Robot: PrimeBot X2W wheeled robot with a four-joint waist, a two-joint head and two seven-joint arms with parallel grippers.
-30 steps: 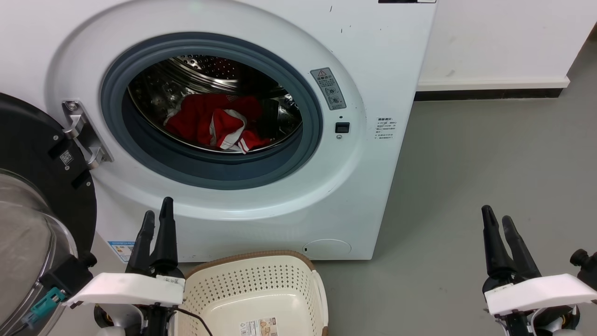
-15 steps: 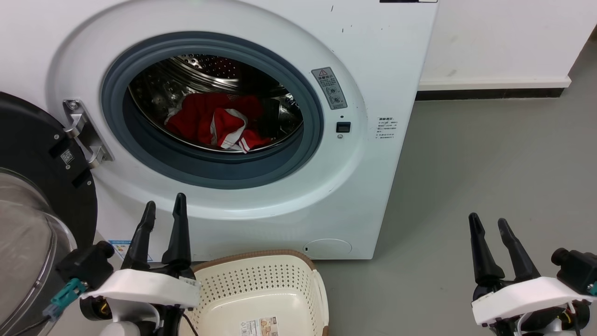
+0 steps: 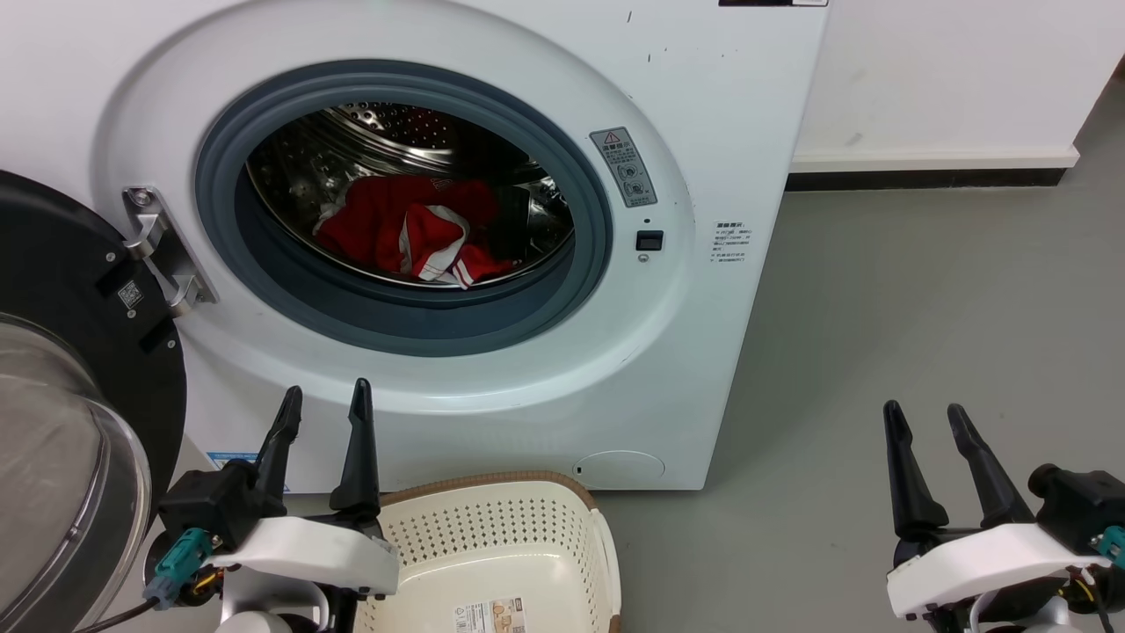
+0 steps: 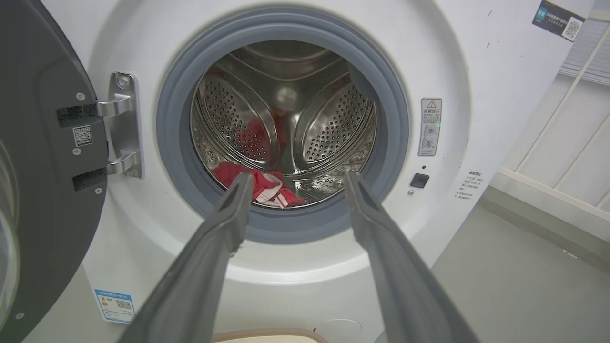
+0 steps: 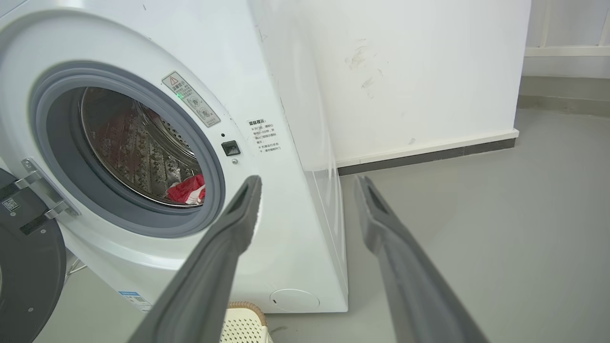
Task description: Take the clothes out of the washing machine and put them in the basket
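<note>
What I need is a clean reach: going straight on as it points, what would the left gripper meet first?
The left gripper points through the open porthole of the washing machine; the way looks free until the clothes or the drum wall behind them; depth is unclear.

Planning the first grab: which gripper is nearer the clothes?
Left. The left gripper is below the opening of the machine, facing the clothes; the right gripper is off to its side, over the floor.

Smooth grey floor [image 3: 923,290] — scuffed white wall [image 3: 949,70], dark baseboard [image 3: 923,178] along its foot
</note>
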